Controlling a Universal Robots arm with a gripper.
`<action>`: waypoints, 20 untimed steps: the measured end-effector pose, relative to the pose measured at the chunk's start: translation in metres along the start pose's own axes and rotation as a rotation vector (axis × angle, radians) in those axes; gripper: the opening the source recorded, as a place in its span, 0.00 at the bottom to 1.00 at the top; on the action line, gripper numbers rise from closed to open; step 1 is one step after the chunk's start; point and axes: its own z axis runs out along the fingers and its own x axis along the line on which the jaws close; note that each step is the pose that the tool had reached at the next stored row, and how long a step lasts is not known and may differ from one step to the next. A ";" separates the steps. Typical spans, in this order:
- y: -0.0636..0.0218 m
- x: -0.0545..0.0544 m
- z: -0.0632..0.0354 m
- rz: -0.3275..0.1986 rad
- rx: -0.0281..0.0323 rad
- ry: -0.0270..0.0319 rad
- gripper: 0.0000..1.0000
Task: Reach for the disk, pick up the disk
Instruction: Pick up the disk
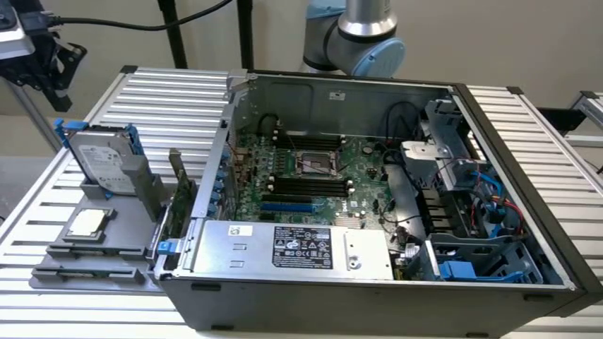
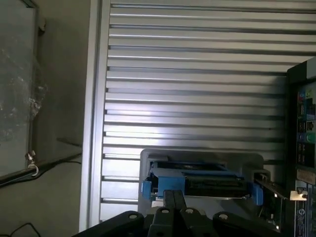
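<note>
The arm [image 1: 363,39] stands at the back. Its gripper [image 1: 56,85] hangs high at the exterior view's left, fingers [image 2: 169,207] pressed together.

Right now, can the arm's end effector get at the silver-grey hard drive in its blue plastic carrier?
Probably yes: the silver-grey hard drive stands upright in a grey holder beside the open computer case, top edge uncovered, end effector above it.
</note>
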 end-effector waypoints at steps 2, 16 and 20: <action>0.0000 0.000 0.0000 -0.036 0.0000 0.0014 0.11; 0.0000 0.000 0.0005 -0.291 0.0001 0.0108 0.11; 0.0000 0.000 0.0007 -0.364 0.0001 0.0134 0.11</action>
